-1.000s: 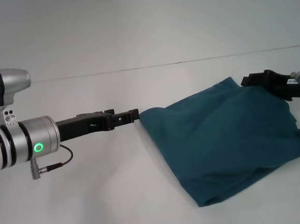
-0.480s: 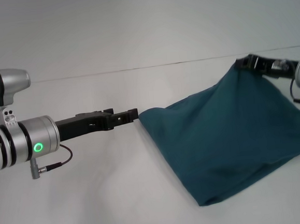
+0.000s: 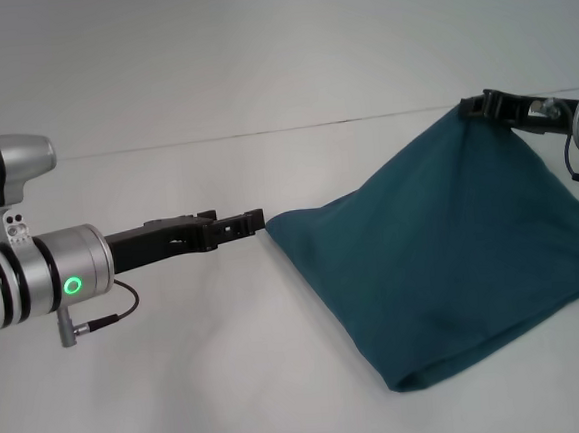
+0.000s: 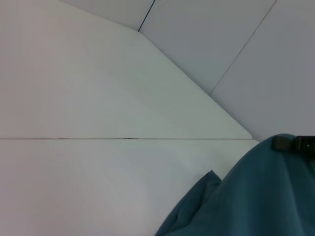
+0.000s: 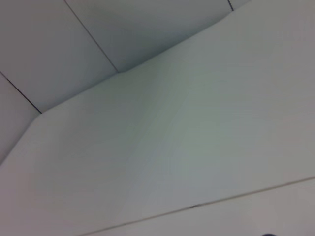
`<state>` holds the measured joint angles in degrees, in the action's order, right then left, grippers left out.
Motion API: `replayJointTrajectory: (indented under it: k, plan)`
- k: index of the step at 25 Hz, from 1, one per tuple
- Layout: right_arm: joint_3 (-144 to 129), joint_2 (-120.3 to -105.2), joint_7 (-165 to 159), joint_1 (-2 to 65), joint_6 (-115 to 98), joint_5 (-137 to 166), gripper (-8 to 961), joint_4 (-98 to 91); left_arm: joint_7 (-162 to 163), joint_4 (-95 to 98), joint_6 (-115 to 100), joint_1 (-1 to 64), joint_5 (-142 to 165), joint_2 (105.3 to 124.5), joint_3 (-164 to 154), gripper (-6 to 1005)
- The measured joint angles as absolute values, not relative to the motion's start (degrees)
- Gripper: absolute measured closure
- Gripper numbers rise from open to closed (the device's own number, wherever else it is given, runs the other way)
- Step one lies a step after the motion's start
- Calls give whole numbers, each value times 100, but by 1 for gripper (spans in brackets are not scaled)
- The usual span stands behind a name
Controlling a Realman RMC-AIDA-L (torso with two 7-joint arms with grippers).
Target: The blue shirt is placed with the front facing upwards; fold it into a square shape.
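The blue shirt (image 3: 443, 255) shows its plain teal side and rises in a tent shape from the white table (image 3: 202, 384). My right gripper (image 3: 474, 110) is shut on its peak, held high at the far right. My left gripper (image 3: 260, 220) reaches in from the left, low over the table, and is open just short of the shirt's left corner. The cloth hangs from the right gripper alone. The shirt's near fold rests on the table. In the left wrist view the shirt (image 4: 246, 206) fills the lower corner, with the right gripper (image 4: 295, 143) at its top. No print shows.
A thin seam (image 3: 263, 133) crosses the table behind both arms. The right wrist view shows only bare table (image 5: 197, 147) and wall panels. A cable (image 3: 107, 316) hangs under the left wrist.
The right gripper has risen and moved back with the shirt's edge, pulling the slack cloth up into a taut peak. The left arm has stayed put.
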<state>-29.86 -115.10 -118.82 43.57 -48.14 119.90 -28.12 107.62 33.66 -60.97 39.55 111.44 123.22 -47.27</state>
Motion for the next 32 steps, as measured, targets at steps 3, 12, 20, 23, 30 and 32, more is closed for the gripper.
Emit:
replayJointTrajectory:
  k: [3, 12, 20, 23, 30, 32]
  plan:
    - [-3047, -11545, -11884, 4320, -4701, 11989, 933, -2790, 10763, 3366, -6097, 3959, 11144, 12322, -4727, 112]
    - [-2987, -11596, -11815, 3923, -4390, 11502, 734, -2900, 10761, 3333, -6101, 3972, 11144, 12324, -4777, 112]
    - [-2977, -11447, -11815, 3406, -5427, 11107, 376, -3364, 10770, 3272, -6086, 3975, 11148, 12348, -4782, 111]
    - [-2972, -11404, -11817, 3200, -6153, 11096, 254, -3559, 10772, 3205, -6079, 4009, 11184, 12359, -4785, 111]
    - [-2951, -11260, -12041, 2995, -7010, 11024, 82, -3795, 10975, 2890, -5985, 4209, 11258, 12366, -4835, 111]
    - [-2945, -11181, -12174, 2958, -7199, 10982, 56, -3811, 11218, 2836, -5957, 4268, 11319, 12366, -4964, 112]
